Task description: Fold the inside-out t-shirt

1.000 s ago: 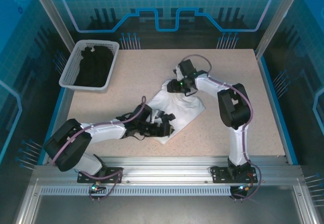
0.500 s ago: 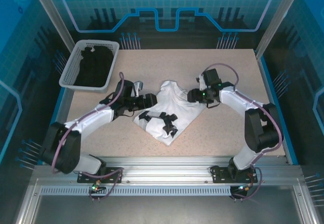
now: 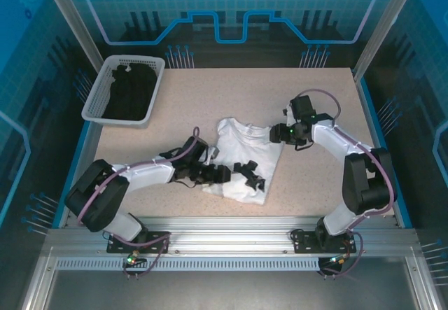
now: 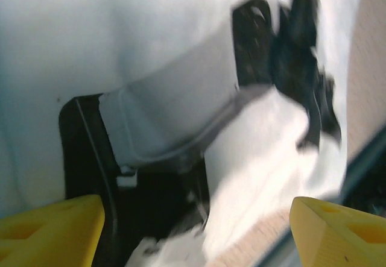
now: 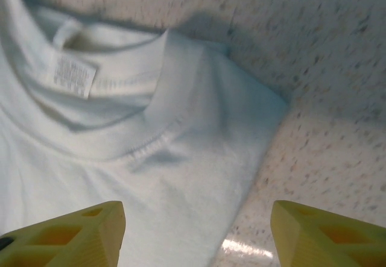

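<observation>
The white t-shirt lies folded into a narrow bundle at the table's middle, collar toward the back, with its black print near the front end. My left gripper sits low at the shirt's front left edge. In the left wrist view this gripper is open, and the white cloth and black print lie blurred just beyond it. My right gripper hovers at the shirt's back right corner. It is open over the cloth just below the collar and sewn label.
A grey basket holding a black garment stands at the back left corner. Bare speckled tabletop surrounds the shirt, and the table's metal front rail runs close in front of the shirt's front end.
The left gripper has swung from the shirt's back left side to its front left edge. The shirt has become narrower and shifted right. The right gripper has drawn back slightly to the right.
</observation>
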You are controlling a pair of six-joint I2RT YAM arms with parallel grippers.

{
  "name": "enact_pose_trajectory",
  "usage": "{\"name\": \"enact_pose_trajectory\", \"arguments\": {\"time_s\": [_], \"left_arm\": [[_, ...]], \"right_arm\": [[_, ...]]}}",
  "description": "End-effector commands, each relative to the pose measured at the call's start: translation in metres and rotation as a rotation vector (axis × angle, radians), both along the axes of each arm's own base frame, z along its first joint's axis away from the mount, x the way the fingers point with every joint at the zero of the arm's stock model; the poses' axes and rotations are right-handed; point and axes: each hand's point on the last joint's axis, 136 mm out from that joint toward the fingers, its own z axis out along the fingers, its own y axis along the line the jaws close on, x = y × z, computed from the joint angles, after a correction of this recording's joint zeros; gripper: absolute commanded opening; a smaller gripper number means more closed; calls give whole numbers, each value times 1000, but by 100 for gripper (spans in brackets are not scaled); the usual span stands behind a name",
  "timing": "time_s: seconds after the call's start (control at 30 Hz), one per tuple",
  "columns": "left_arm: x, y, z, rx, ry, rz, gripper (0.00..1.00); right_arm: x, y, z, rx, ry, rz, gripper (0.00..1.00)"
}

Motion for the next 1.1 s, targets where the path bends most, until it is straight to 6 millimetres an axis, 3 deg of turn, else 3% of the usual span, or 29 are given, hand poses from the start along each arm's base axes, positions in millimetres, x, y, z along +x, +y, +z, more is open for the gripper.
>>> {"name": "enact_pose_trajectory", "arguments": {"time_s": [0.0,0.2,0.33,0.47,0.67,0.83,1.07], "left_arm": [[16,4,29,-50,-87,50,84],[111,51,52,-42,-212,264,87],[166,57,34,21,-174,281,87],[199,51,16,53,-132,245,86],[212,29,2,9,-74,180,84],[204,9,-13,-13,-16,123,79],[189,-2,-27,-26,47,94,70]], "right_arm": [[8,-1,-12,3,56,18,68],[41,16,-27,27,86,39,77],[53,15,-43,-35,132,39,79],[49,8,-54,-76,168,33,80],[41,19,-63,-59,208,66,79],[33,37,-69,-26,254,110,74],[24,58,-71,28,284,151,67]]}}
